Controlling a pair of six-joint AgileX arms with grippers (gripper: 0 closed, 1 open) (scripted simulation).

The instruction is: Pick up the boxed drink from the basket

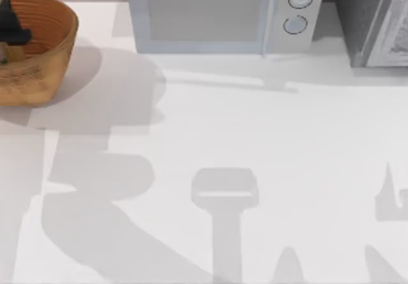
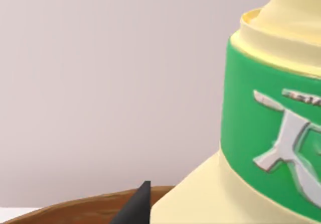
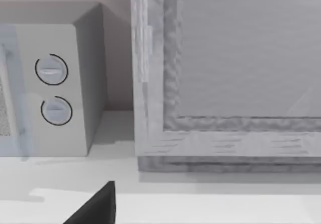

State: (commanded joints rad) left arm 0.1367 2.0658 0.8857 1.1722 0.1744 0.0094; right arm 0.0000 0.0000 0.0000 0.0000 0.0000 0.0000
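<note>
A: Starting at the bench's far left corner, what's there?

B: The basket (image 1: pixel 38 48) sits there, and the left gripper (image 1: pixel 9 32) is dipped inside its bowl, near the wall toward the left edge. The boxed drink (image 2: pixel 271 133) stands in the basket just beside a fingertip (image 2: pixel 135 206); the wrist camera shows its green band and cream shoulder very close.

A: Gripped?

B: I can't tell how the jaws stand, or whether they hold it. Judging by that closeness, the arm is down there to take the drink.

A: Further right?

B: The microwave (image 1: pixel 223 13) stands along the back edge, then a grey cabinet (image 1: pixel 376 20) at the far right corner. The right gripper (image 3: pixel 95 206) idles facing them; its jaws I can't tell either.
</note>
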